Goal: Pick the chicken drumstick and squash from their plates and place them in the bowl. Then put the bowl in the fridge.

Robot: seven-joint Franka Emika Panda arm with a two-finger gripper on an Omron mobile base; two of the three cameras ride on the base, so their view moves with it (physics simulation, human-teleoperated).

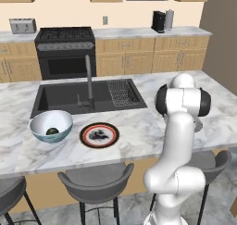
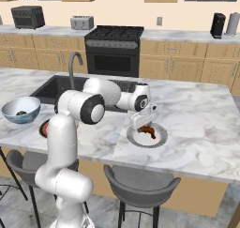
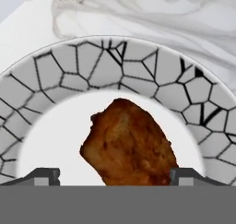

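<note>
The brown chicken drumstick (image 3: 129, 144) lies on the light grey plate (image 3: 69, 66) on the island counter, seen also as drumstick (image 2: 149, 131) on plate (image 2: 159, 139). My gripper (image 3: 115, 177) hangs low over it, open, one fingertip (image 3: 46, 174) on each side of the thick end and a gap on the left. From the right base, the gripper (image 2: 142, 126) sits right above the plate. The dark green squash (image 1: 52, 131) rests inside the bowl (image 1: 41, 122) at the counter's left. Next to the bowl stands the orange-rimmed plate (image 1: 99, 135). The fridge is out of view.
A dark sink (image 1: 60, 96) with a tall faucet (image 1: 88, 80) and a dish rack (image 1: 121, 92) lies behind the bowl. Grey stools (image 1: 95, 182) stand along the island's near edge. A stove (image 1: 65, 50) and wooden cabinets line the back wall.
</note>
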